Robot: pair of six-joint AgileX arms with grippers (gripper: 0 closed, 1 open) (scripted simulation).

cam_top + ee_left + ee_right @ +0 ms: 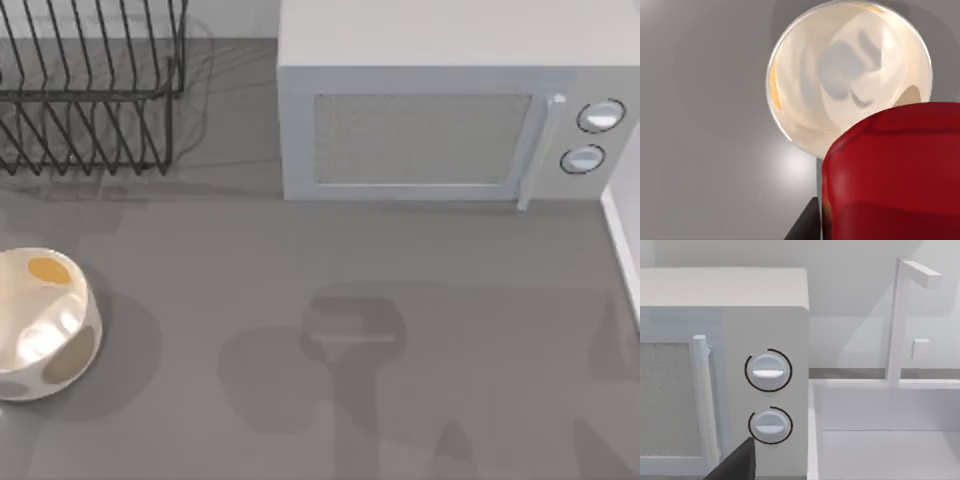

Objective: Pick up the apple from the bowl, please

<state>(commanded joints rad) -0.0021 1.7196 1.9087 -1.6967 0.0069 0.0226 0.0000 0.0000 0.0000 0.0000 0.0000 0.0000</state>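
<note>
Red apple [890,172] close-up, L wrist, bowl [805,65] apparently empty

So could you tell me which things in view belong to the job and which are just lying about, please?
For the job:
- apple, close before the left wrist camera, above the bowl
- bowl, at the table's left edge

Lying about:
- dish rack
- microwave
- sink

The bowl [40,325] sits at the table's [300,400] left edge (dish rack [90,85] behind it), microwave [440,110] back right.
</note>
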